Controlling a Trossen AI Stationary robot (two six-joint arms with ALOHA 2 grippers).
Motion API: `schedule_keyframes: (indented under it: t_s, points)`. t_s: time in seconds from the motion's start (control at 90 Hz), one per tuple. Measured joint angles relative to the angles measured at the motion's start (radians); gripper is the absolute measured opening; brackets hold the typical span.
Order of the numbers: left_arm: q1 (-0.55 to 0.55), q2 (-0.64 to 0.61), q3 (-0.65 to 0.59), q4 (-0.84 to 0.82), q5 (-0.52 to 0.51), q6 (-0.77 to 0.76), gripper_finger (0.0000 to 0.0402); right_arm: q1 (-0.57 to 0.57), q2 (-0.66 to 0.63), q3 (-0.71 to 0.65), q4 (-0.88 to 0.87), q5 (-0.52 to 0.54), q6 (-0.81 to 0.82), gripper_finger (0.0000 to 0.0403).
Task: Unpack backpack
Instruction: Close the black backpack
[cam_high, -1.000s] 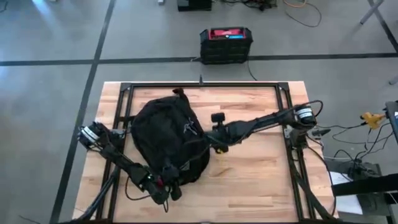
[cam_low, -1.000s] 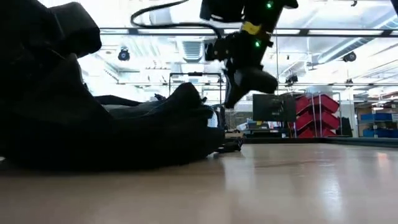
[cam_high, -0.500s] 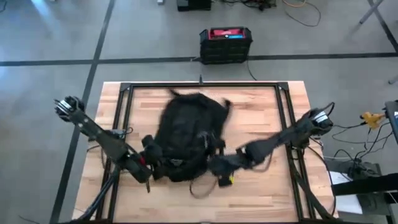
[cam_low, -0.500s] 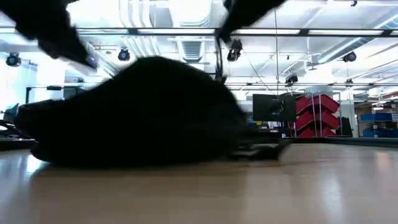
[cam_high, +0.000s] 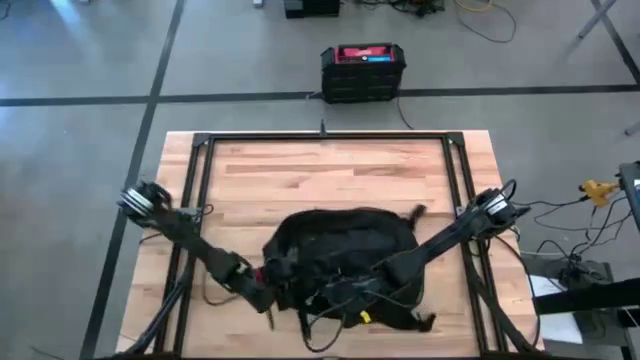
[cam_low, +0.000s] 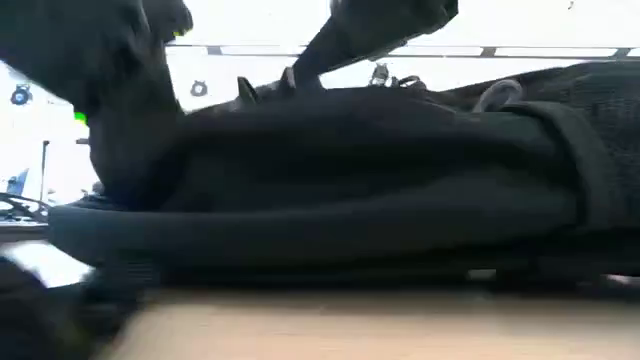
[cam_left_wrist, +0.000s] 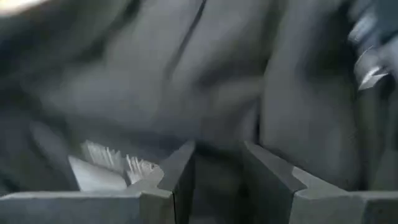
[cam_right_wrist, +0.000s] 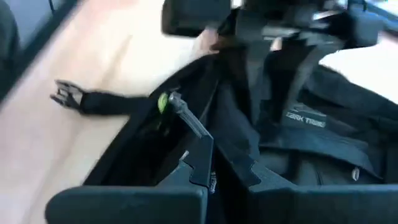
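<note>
The backpack (cam_high: 345, 262) lies flattened on the table (cam_high: 330, 170), close to the near edge and roughly centred between the left and right edges. Its straps and buckles trail toward the near edge.

Left pincer (cam_high: 262, 295): positioned at the backpack's left flank near the near edge. In the left wrist view, the left pincer (cam_left_wrist: 217, 180) has its fingers set a narrow gap apart with dark fabric lying between and behind them. Whether the fabric is actually clamped cannot be told.

Right pincer (cam_high: 352, 291): positioned over the backpack's near portion, among the straps. In the right wrist view, the right pincer (cam_right_wrist: 225, 167) has its fingers almost together, with black material at the tips. A firm hold cannot be confirmed.

Procedure for the step in hand, judged as exposing and opening the main compartment:
1. Anchor one side of the backpack with one pincer so the soft body does not slide on the wood.
2. Locate a zip pull (cam_right_wrist: 177, 107), which carries a yellow-green tab.
3. Grip the pull only, not loose strap webbing.
4. Draw along the zip line, keeping the fabric taut.

Contents: no opening is visible in any view. What the backpack holds cannot be determined.
</note>
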Motion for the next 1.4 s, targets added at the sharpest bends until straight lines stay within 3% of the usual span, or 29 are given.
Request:
schedule_keyframes:
  t_s: [0.1,0.167,0.422,0.589,0.744,0.944,1.256,1.4]
  points:
    - [0.019,0.111,0.012,0.041,0.039,-0.118,0.0117,0.004,-0.018,-0.001,-0.087,0.001,0.038,0.0]
    - [0.018,0.168,0.015,0.065,0.005,-0.175,0.0117,0.011,-0.037,-0.001,-0.161,0.0,0.071,0.0]
    - [0.026,0.173,0.013,0.056,-0.033,-0.273,0.0117,0.139,-0.116,-0.005,-0.326,-0.086,0.168,0.0]
    - [0.058,0.151,0.008,0.05,-0.027,-0.296,0.0117,0.222,-0.162,-0.004,-0.242,-0.067,0.178,0.0]
    - [0.07,0.134,0.026,0.028,-0.017,-0.288,0.0117,0.232,-0.163,0.0,-0.152,-0.051,0.13,0.0]
    - [0.069,0.121,0.073,-0.018,0.008,-0.274,0.0117,0.164,-0.091,-0.029,-0.132,0.095,0.137,0.0]
    - [0.066,0.121,0.085,-0.023,0.015,-0.302,0.0117,0.081,0.11,-0.024,-0.004,0.083,0.186,0.0]
    - [0.066,0.122,0.083,-0.005,0.008,-0.278,0.0117,0.045,0.18,0.006,0.001,0.139,0.22,0.0]
